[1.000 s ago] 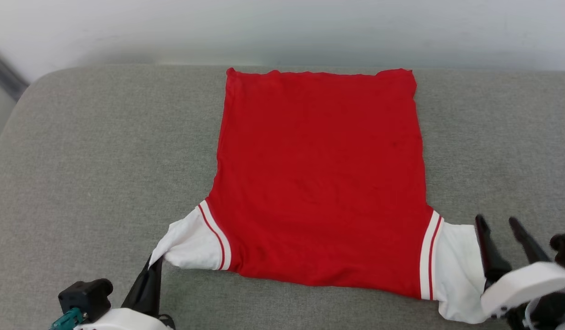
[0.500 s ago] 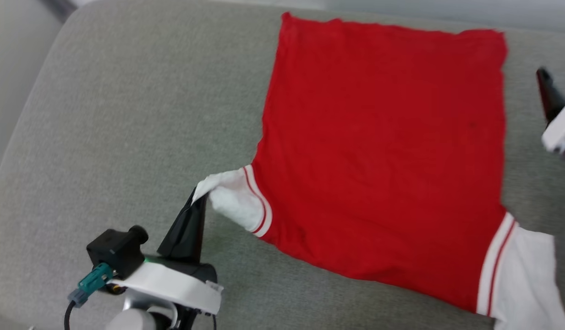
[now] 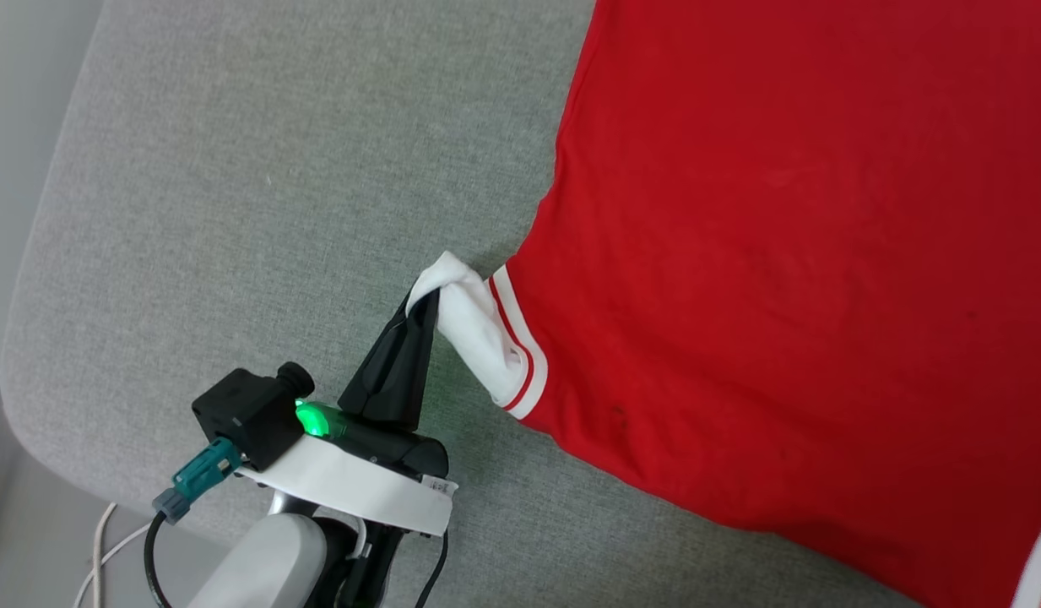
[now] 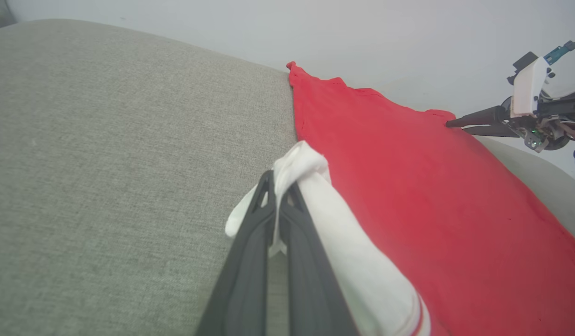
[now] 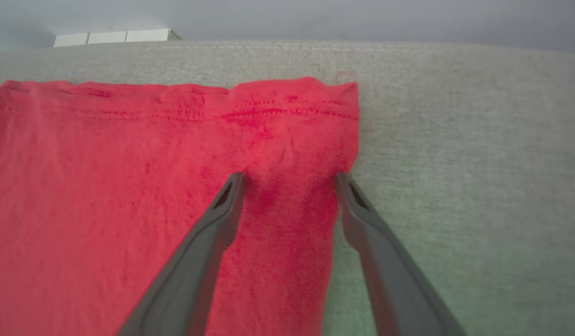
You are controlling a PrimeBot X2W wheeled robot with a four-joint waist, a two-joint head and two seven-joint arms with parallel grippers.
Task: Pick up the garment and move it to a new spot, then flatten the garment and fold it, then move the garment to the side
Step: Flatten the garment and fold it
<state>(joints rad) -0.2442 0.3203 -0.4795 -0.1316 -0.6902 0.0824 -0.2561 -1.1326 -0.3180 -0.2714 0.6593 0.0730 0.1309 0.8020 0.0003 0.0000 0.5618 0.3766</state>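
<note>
Shirt: we see it spread flat (plain red side up) on a grey cushion.
Left gripper: ours is clenched on the white sleeve tip.
Right gripper: released, fingers straddling the hem corner.

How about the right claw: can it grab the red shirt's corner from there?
Probably yes. The right gripper is open, its fingers spread over a corner of the garment, which lies flat on the grey cushion, with nothing in between.

Grey woven upholstered cushion, plain pale wall behind, pale floor beside, soft even light
</note>
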